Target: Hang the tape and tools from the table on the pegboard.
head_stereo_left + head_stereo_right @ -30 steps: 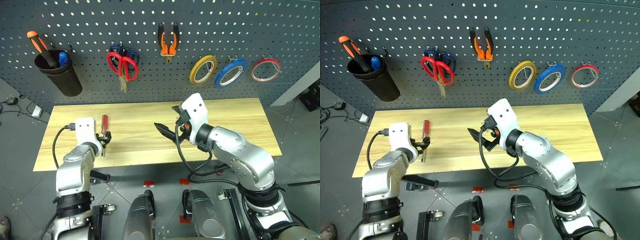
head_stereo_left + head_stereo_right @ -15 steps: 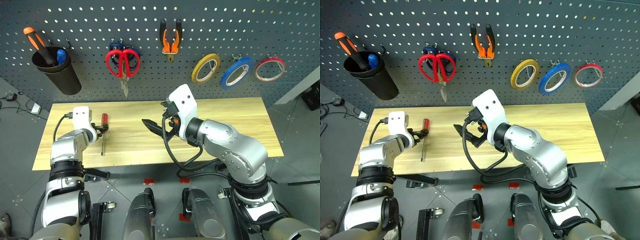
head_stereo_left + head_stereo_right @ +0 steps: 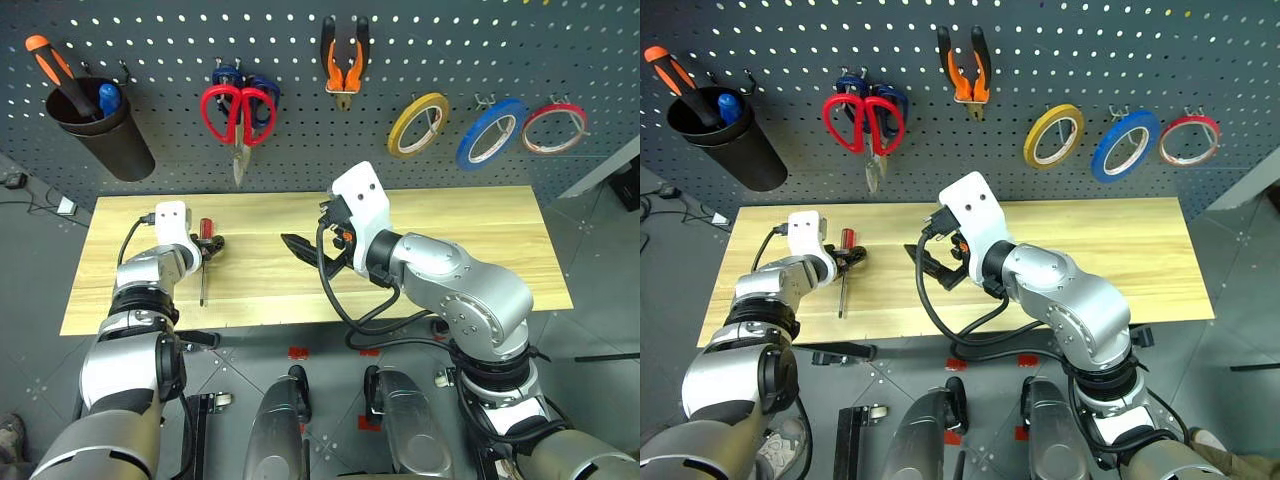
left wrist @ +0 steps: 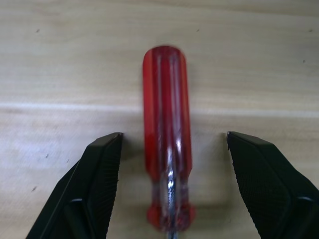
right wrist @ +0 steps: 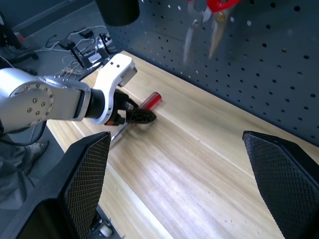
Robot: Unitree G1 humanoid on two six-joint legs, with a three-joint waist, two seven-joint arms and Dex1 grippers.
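We see a dark grey pegboard (image 3: 150,30) dotted with a regular grid of small holes. On it hang red-handled scissors (image 3: 238,112) in front of a dark-blue-handled pair (image 3: 262,92), pliers (image 3: 343,62) with orange-and-black handles, a yellow tape roll (image 3: 418,124), a blue tape roll (image 3: 491,132) and a thin red-rimmed roll (image 3: 555,127). A black cup (image 3: 100,135) holds an orange-handled screwdriver (image 3: 50,65). The bench (image 3: 480,240) is light wood grain; the screwdriver (image 4: 167,149) lying on it has a clear red handle. Our left hand (image 4: 172,169) has black, finely textured fingers (image 4: 94,189).

Silver-grey jointed arms, white wrist housings, looping black cables, textured black fingers (image 4: 97,184).
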